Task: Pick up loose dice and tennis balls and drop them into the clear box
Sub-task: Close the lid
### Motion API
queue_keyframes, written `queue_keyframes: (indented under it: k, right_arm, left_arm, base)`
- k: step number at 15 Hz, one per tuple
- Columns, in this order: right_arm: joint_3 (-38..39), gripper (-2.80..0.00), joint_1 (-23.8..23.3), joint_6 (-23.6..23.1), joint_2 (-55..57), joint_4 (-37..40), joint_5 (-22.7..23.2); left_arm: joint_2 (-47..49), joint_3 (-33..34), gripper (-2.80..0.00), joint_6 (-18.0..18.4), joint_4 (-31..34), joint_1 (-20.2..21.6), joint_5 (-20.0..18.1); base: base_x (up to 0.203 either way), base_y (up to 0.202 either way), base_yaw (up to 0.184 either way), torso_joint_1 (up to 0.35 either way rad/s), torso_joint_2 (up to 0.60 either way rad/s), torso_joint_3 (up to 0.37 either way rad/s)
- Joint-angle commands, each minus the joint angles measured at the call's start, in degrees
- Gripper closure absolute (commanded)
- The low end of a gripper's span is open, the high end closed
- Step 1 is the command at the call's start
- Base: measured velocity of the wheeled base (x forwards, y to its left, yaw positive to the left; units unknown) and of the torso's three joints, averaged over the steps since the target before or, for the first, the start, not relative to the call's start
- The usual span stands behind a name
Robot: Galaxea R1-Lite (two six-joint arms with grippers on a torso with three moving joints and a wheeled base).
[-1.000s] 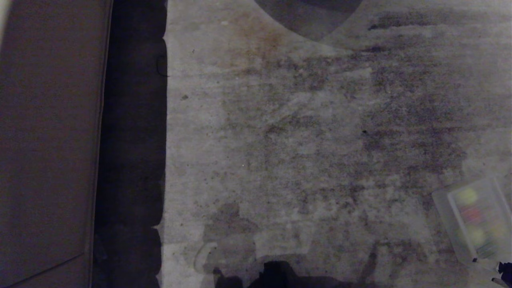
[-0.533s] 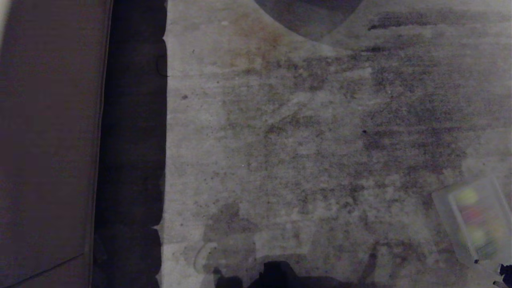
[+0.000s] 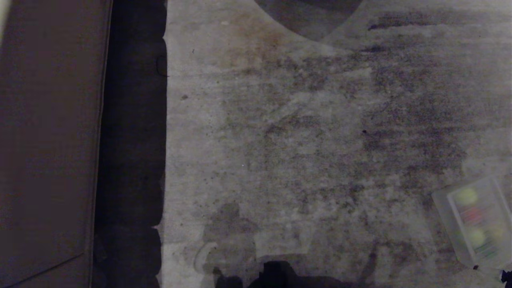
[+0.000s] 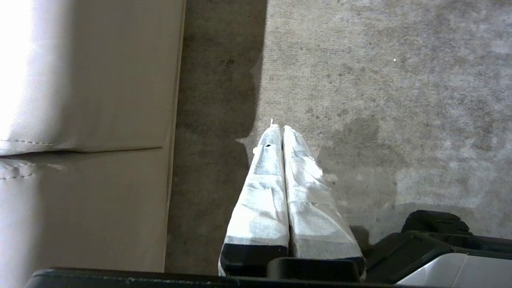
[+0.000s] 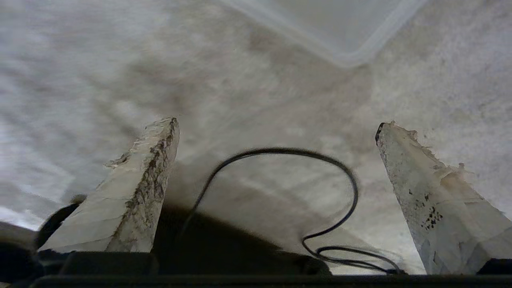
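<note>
The clear box (image 3: 442, 208) lies on the floor at the lower right of the head view. Through its wall I see two yellow-green tennis balls (image 3: 467, 196) (image 3: 476, 236) and a red die (image 3: 472, 214) between them; a paler yellowish shape beside them is too blurred to name. In the right wrist view my right gripper (image 5: 276, 123) hangs open over bare floor with nothing between its fingers, and a corner of the clear box (image 5: 344, 28) lies just beyond it. My left gripper (image 4: 280, 128) is parked and shut, holding nothing.
A beige sofa (image 3: 48, 140) fills the left side, with a dark shadowed strip (image 3: 132, 140) along its edge. Stained concrete floor (image 3: 300, 140) spreads across the middle. A thin black cable (image 5: 352, 184) loops between the right fingers. My base (image 3: 276, 276) shows at the bottom edge.
The dark tip of my right arm at the lower right corner of the head view has slid further out of the picture. The box and its contents have not moved.
</note>
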Motion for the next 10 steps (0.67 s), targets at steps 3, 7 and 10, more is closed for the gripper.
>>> queue_keyframes:
  k: [3,7,10]
  right_arm:
    - [8.3,0.0,-1.6,-1.3,-19.4,1.5,2.9]
    - [12.2,0.0,1.4,-3.8,-42.9,17.3,3.5]
    - [13.7,0.0,13.7,-5.4,-56.6,26.0,3.4]
  left_arm:
    - [0.0,0.1,0.0,0.0,0.0,0.0,0.1]
    - [0.0,0.1,0.0,0.0,0.0,0.0,0.1]
    - [0.1,0.1,0.0,0.0,0.0,0.0,0.1]
  base:
    - [0.0,0.0,0.0,0.0,0.0,0.0]
    - [0.0,0.0,0.0,0.0,0.0,0.0]
    - [0.0,0.0,0.0,0.0,0.0,0.0]
